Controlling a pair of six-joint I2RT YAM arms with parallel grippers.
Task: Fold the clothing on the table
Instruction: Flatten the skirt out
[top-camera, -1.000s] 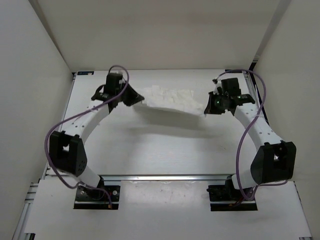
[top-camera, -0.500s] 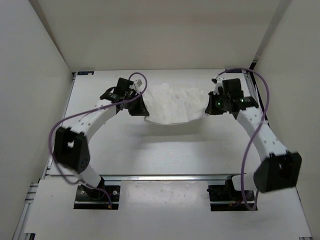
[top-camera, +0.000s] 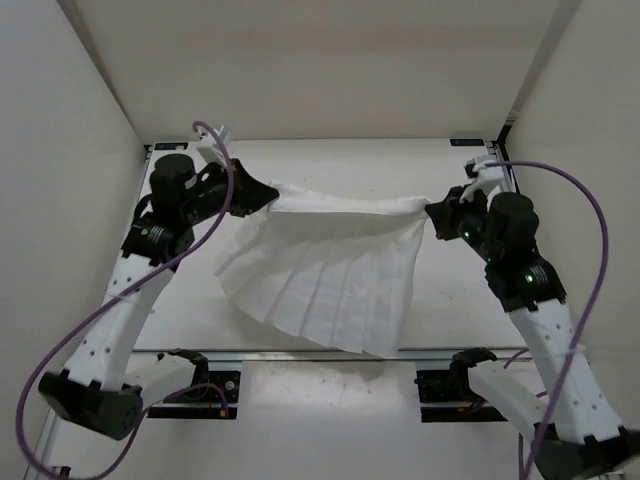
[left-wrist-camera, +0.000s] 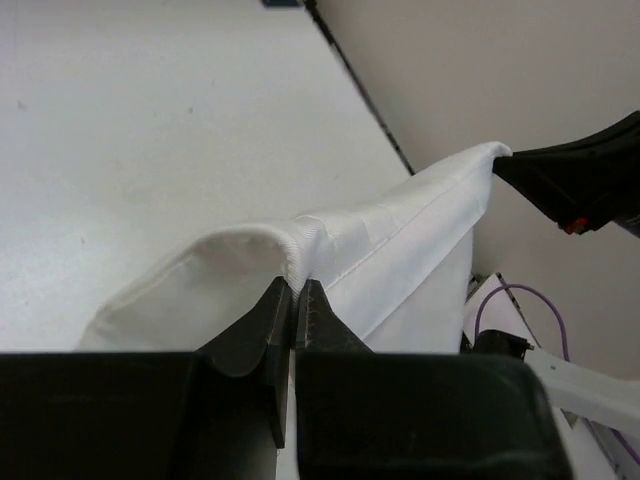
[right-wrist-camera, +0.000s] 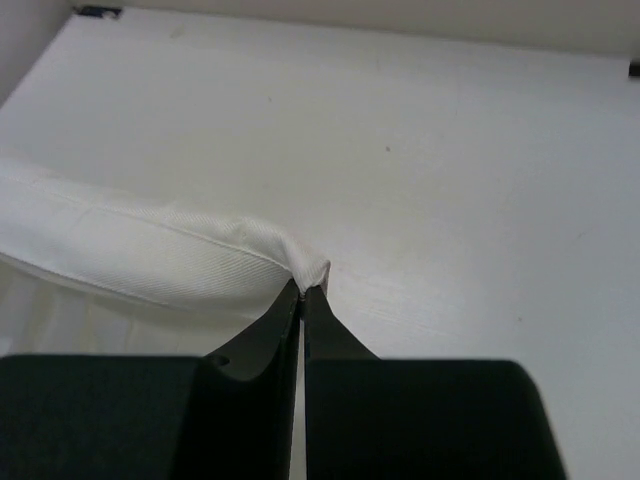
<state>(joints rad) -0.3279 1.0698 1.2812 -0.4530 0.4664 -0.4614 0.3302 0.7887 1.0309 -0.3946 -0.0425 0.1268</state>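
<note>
The thin white creased fabric clothing (top-camera: 325, 265) hangs spread across the frame's centre above the flat white table (top-camera: 350, 165), its upper corners pinched by the left gripper (top-camera: 266, 193) and right gripper (top-camera: 432, 209), both clamped tight.

The span between the black left gripper (top-camera: 268, 193) and the black right gripper (top-camera: 432, 210) is closed off by the thin white ribbed fabric clothing (top-camera: 320, 270), which is pinched at both upper corners and hung below them like a curtain. Beyond both grippers, bare flat white table (top-camera: 350, 165) is offered up to the white back wall (top-camera: 320, 70). Outward passage is narrowed by the white left side wall (top-camera: 70, 150) and the white right side wall (top-camera: 590, 110).
</note>
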